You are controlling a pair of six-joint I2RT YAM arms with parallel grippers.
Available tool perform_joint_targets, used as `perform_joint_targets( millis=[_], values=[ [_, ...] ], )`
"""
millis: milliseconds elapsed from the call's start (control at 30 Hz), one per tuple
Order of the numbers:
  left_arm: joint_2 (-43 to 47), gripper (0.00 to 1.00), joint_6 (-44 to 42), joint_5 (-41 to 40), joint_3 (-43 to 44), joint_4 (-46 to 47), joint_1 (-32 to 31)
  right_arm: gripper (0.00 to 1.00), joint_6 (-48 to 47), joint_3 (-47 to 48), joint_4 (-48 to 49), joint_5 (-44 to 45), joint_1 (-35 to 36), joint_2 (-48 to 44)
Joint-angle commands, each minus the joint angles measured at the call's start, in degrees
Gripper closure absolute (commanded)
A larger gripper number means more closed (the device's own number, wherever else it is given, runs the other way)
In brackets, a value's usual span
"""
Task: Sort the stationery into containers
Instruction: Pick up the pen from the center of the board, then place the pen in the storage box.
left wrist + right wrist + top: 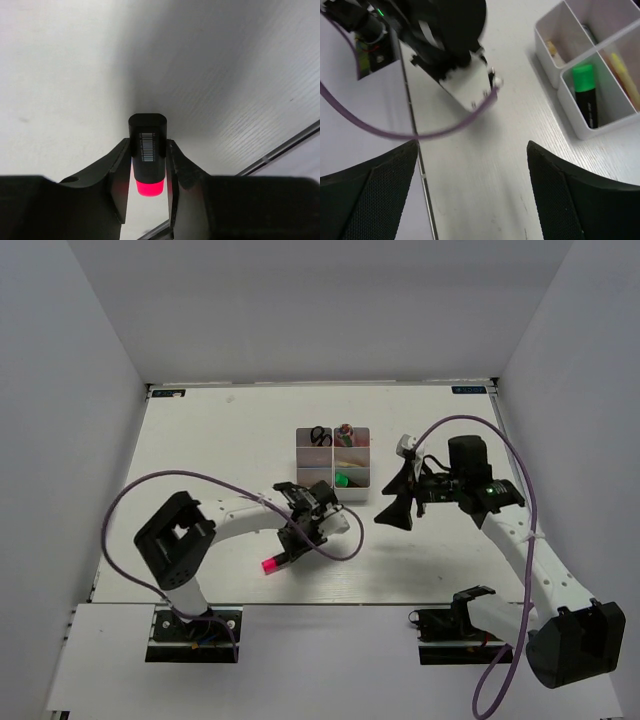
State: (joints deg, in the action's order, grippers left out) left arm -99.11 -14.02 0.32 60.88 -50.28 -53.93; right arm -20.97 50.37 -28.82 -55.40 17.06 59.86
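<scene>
Pink highlighter [148, 160] lies between the jaws of the left gripper [290, 550], out from the bins [333, 453] on their near-left side, pink cap pointing away from them. The jaws press its black body from both sides, so it looks gripped; whether it has left the table [200, 440] I cannot tell. The step in hand is the pick-up of this pen. The next move calls for a lift clear of the table, a carry up over the bins' near rim, and a drop into a free cell or the one that holds the green highlighter [585, 95]. The right gripper [472, 145] hangs just right of the bins, jaws spread wide and empty, so the carry must keep clear of it.
</scene>
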Motion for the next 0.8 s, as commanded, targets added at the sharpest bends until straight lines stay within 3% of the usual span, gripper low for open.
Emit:
perform_joint_targets(
  millis=[0,67,100,133,167,300,333,433,467,633,767],
  values=[
    [11.4,1.00,5.8,2.4,3.5,4.5,5.7,0.09,2.2,-1.6,3.4,7.1,-0.9,-1.7],
    [13.9,1.00,10.4,6.2,4.4,9.6,7.9,0.15,2.2,-1.9,3.8,9.1,-1.1,-2.1],
    [15.9,1.00,11.6,8.2,4.9,12.3,8.7,0.32,1.6,-1.8,3.3,9.2,-1.4,-2.0],
    [17.2,1.00,12.9,8.8,5.0,16.1,10.7,0.76,2.2,-1.4,3.4,9.7,-1.6,-1.8],
    [17.9,1.00,16.3,9.3,4.9,18.0,11.0,1.00,3.4,-1.4,3.9,12.7,-1.9,-1.7],
    [17.5,1.00,23.5,9.4,3.9,33.8,13.0,1.00,5.8,-2.4,5.8,14.1,-2.6,-2.7],
    [16.3,1.00,25.9,9.4,3.6,42.4,13.7,1.00,6.2,-3.3,6.7,14.0,-2.9,-3.0],
    [13.4,1.00,31.4,8.0,1.3,49.5,14.2,1.00,6.9,-3.9,7.7,14.2,-3.4,-2.8],
    [12.7,1.00,32.7,7.7,1.2,58.5,14.0,1.00,6.8,-4.0,7.6,14.3,-3.5,-2.6],
    [7.8,1.00,27.8,-7.8,3.0,70.1,9.4,1.00,6.8,-4.4,7.6,12.9,-4.7,-2.5],
    [3.1,1.00,22.8,-15.7,4.1,77.3,5.3,1.00,6.8,-4.4,7.7,12.8,-4.9,-2.5]
  ],
)
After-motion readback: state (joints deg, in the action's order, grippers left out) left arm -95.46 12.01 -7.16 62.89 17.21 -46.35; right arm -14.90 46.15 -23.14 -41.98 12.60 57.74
